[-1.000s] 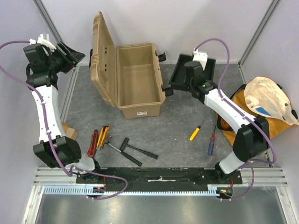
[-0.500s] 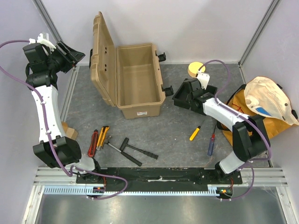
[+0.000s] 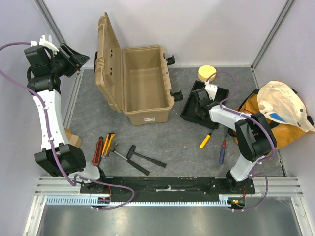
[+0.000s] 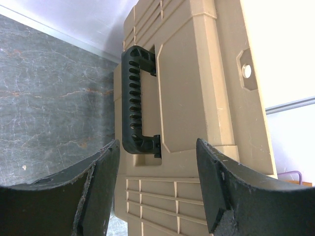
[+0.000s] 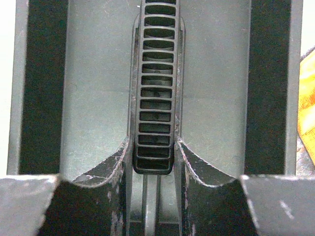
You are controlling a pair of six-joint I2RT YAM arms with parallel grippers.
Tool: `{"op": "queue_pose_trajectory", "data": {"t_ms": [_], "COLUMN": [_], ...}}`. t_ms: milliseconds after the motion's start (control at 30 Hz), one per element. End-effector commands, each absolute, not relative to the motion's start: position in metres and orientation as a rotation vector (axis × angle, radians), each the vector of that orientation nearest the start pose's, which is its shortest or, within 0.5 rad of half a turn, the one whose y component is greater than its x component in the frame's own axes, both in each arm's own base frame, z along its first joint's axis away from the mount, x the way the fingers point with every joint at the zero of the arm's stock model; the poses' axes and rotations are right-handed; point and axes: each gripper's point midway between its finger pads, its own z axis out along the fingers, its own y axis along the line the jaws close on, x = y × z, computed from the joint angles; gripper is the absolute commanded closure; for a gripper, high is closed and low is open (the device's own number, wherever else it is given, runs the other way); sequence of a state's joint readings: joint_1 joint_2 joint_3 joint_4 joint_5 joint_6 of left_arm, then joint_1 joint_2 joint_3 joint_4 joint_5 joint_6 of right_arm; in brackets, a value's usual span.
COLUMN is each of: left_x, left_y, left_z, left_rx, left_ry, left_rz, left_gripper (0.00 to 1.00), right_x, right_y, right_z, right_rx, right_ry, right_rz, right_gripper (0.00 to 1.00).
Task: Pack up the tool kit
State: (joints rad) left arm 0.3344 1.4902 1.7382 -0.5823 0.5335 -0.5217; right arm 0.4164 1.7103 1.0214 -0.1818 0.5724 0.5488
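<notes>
The tan ribbed toolbox (image 3: pixel 145 83) stands open at the back, its lid (image 3: pixel 108 59) upright on the left. My right gripper (image 3: pixel 203 104) is shut on the ribbed handle (image 5: pixel 156 88) of the black inner tray (image 3: pixel 189 110), which sits low, right of the toolbox. My left gripper (image 3: pixel 78 59) is open and empty, raised at the far left, facing the lid's black handle (image 4: pixel 138 113). A yellow screwdriver (image 3: pixel 205 140) and a blue-handled screwdriver (image 3: pixel 222 152) lie near the right arm. A red knife (image 3: pixel 98 150), a yellow knife (image 3: pixel 108 143) and a black tool (image 3: pixel 140 158) lie in front.
An orange-yellow fabric bag (image 3: pixel 280 110) lies at the right edge. A round yellow disc (image 3: pixel 207 73) sits behind the tray. A wooden block (image 3: pixel 74 138) rests by the left arm. Walls close in on three sides.
My right arm has brought the black tray down from the back toward the table, nearer and lower, uncovering the yellow disc. The left arm has not moved.
</notes>
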Motion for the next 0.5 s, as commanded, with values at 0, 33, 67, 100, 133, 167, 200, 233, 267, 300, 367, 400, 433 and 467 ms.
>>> {"op": "queue_pose_trajectory", "data": {"t_ms": [0,33,67,100,133,167,200,233,267,300,367,400,433,467], "left_x": [0.417,0.416,0.416,0.416,0.416,0.415,0.414,0.413,0.413,0.413,0.412,0.412,0.411,0.411], "left_y": [0.028,0.027,0.027,0.026,0.026,0.024,0.024,0.023,0.022,0.019,0.016,0.013,0.009,0.006], "left_z": [0.417,0.419,0.419,0.419,0.42,0.422,0.423,0.424,0.426,0.427,0.43,0.431,0.434,0.435], "left_rx": [-0.368,-0.365,-0.365,-0.365,-0.362,-0.356,-0.354,-0.354,-0.347,-0.341,-0.328,-0.316,-0.303,-0.292], "left_ry": [1.8,1.797,1.798,1.8,1.798,1.795,1.791,1.791,1.789,1.787,1.785,1.785,1.782,1.784], "left_rz": [-0.625,-0.626,-0.628,-0.634,-0.635,-0.64,-0.642,-0.647,-0.651,-0.657,-0.671,-0.678,-0.686,-0.691], "left_gripper": [0.31,0.31,0.31,0.31,0.31,0.31,0.31,0.31,0.31,0.31,0.31,0.31,0.31,0.31], "right_x": [0.41,0.409,0.412,0.413,0.415,0.415,0.418,0.419,0.42,0.421,0.421,0.421,0.421,0.421], "right_y": [0.091,0.093,0.095,0.097,0.098,0.098,0.099,0.098,0.098,0.098,0.099,0.103,0.108,0.117], "right_z": [0.068,0.07,0.078,0.086,0.096,0.106,0.122,0.135,0.147,0.161,0.187,0.2,0.211,0.224], "right_rx": [0.421,0.415,0.418,0.415,0.416,0.416,0.416,0.413,0.408,0.405,0.383,0.349,0.316,0.259], "right_ry": [2.213,2.218,2.208,2.197,2.187,2.175,2.148,2.131,2.112,2.094,2.062,2.051,2.039,2.026], "right_rz": [-0.207,-0.197,-0.179,-0.164,-0.151,-0.141,-0.127,-0.121,-0.116,-0.104,-0.082,-0.054,-0.018,0.033], "right_gripper": [0.84,0.76,0.67,0.61,0.54,0.48,0.41,0.39,0.35,0.33,0.29,0.29,0.29,0.29]}}
